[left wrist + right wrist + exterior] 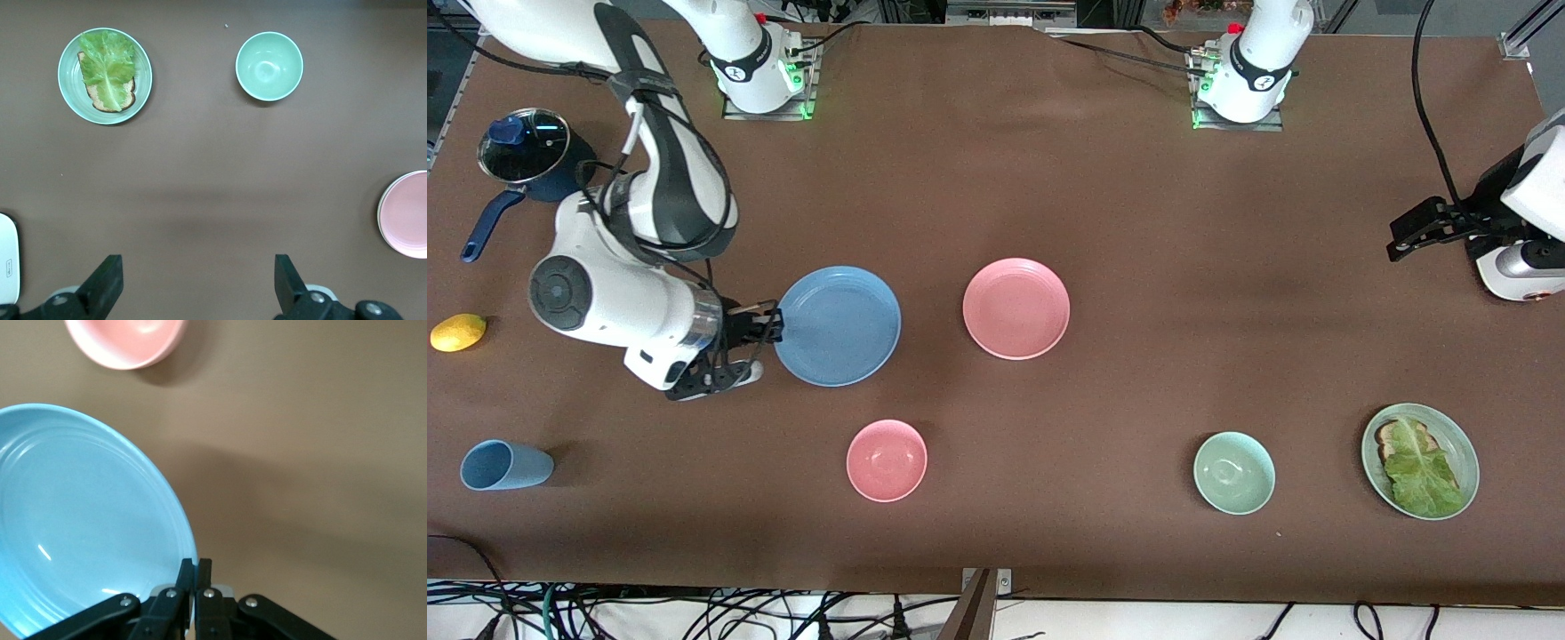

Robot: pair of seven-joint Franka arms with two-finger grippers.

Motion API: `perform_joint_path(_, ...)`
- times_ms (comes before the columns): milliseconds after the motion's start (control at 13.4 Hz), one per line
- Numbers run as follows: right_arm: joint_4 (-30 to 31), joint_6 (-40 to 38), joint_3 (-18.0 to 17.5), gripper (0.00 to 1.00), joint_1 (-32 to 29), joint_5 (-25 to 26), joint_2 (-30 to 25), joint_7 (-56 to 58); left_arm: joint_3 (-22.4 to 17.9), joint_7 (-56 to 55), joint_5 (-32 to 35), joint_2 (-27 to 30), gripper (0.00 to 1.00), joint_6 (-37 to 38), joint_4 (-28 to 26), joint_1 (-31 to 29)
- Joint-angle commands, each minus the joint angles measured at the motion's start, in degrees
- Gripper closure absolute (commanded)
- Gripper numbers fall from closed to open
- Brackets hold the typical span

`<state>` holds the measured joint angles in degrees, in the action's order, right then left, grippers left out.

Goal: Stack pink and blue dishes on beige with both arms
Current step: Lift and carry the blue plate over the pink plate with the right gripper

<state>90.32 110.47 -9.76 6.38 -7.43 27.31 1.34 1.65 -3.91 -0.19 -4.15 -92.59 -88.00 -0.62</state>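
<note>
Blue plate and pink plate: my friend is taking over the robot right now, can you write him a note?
Right gripper: shut on the rim of the blue plate, at the right arm's end of the table.
Left gripper: open, empty, waiting over bare table at the left arm's end.
Pink plate: stacked on the beige plate, beside the blue plate.
The beige plate's rim shows under the pink plate.
Done: blue plate gripped.
Left: stack the blue plate on the pink one.

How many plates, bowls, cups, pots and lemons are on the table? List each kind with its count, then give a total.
Plates: 4, blue plate, pink plate, beige plate under the pink one, green plate with lettuce toast
Bowls: 2, pink bowl, pale green bowl
Cups: 1, light blue cup
Pots: 1, lidded blue pot
Lemons: 1, lemon
Total: 9
</note>
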Motion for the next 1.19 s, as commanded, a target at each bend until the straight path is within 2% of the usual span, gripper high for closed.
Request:
perform_joint_path(0, -0.7, -1.7, 0.2, 1.00, 5.4, 1.1, -0.5, -7.5, -0.3, 1.1, 1.2, -0.2, 0.00, 0.9, 0.7, 0.5)
perform_joint_path(448, -0.7, -0.2, 0.2, 1.00, 16.5, 1.8, 1.7, -23.9, -0.3, 1.1, 1.2, -0.2, 0.00, 0.8, 0.8, 0.6)
perform_joint_path(672, -0.6, 4.2, 0.3, 1.00, 21.3, 2.2, 4.1, -30.1, -0.3, 1.1, 1.2, -0.3, 0.00, 0.7, 0.8, 0.6)
perform_joint_path(1119, -0.2, 9.2, 0.4, 1.00, 26.4, 2.7, 7.9, -35.6, -0.2, 1.1, 1.1, -0.2, 0.00, 0.8, 0.8, 0.6)
